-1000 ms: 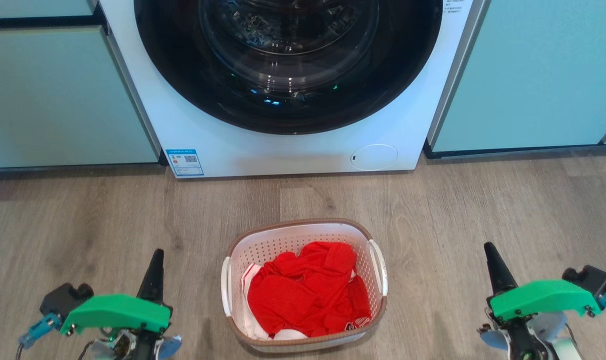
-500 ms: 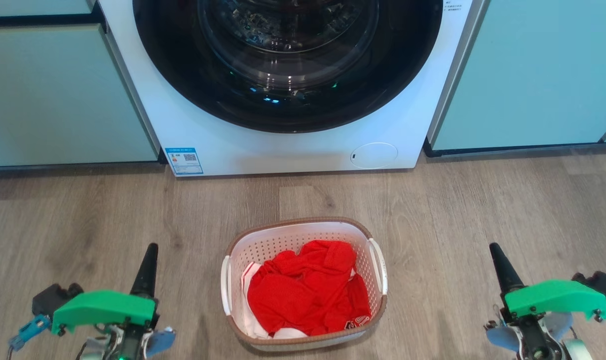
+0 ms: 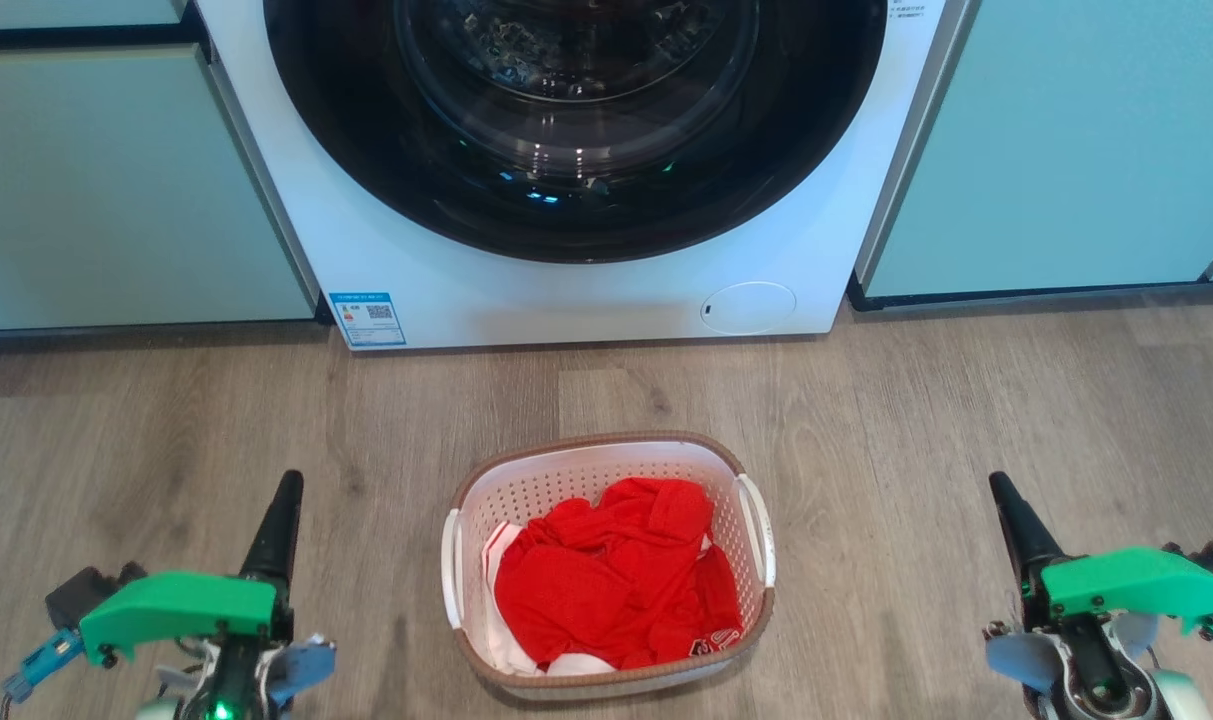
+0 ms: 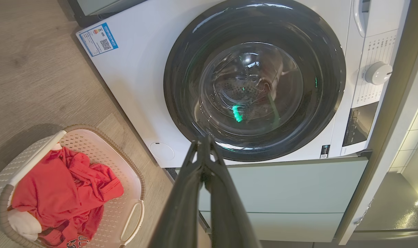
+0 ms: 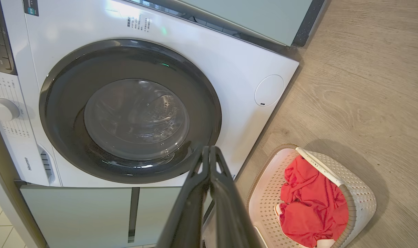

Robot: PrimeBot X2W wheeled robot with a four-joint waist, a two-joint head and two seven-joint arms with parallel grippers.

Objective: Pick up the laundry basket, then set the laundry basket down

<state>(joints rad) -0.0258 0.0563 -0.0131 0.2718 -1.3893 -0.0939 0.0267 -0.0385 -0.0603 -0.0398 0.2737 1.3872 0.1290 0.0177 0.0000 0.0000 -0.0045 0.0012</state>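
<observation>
Nearest, the left gripper (image 3: 284,492) and the right gripper (image 3: 1002,492) are held well above the wooden floor (image 3: 866,420). Each has its two dark fingers pressed together into a single spike with nothing between them; both wrist views show the tips meeting.

Between them, inward of each and well apart from both, the laundry basket (image 3: 594,441) stands upright on the floor, a little ahead of the fingertips. One white side handle (image 3: 451,570) faces the left gripper and the other (image 3: 758,530) faces the right. A crumpled red garment (image 3: 616,585) lies loose inside over a bit of white cloth (image 3: 511,650), filling the basket only partly.

The load looks light and soft, so the weight should be small. The perforated plastic shell is probably stiff enough to lift, though it may flex or tip if raised from one side. The two handles are the natural hold, one gripper on each, with fingers opened and closed on the loop. The smooth plastic may slide in thin fingers.

Beyond the fingertips stands the white washing machine (image 3: 586,300) with its door shut, flanked by pale green cabinets (image 3: 1066,150).
</observation>
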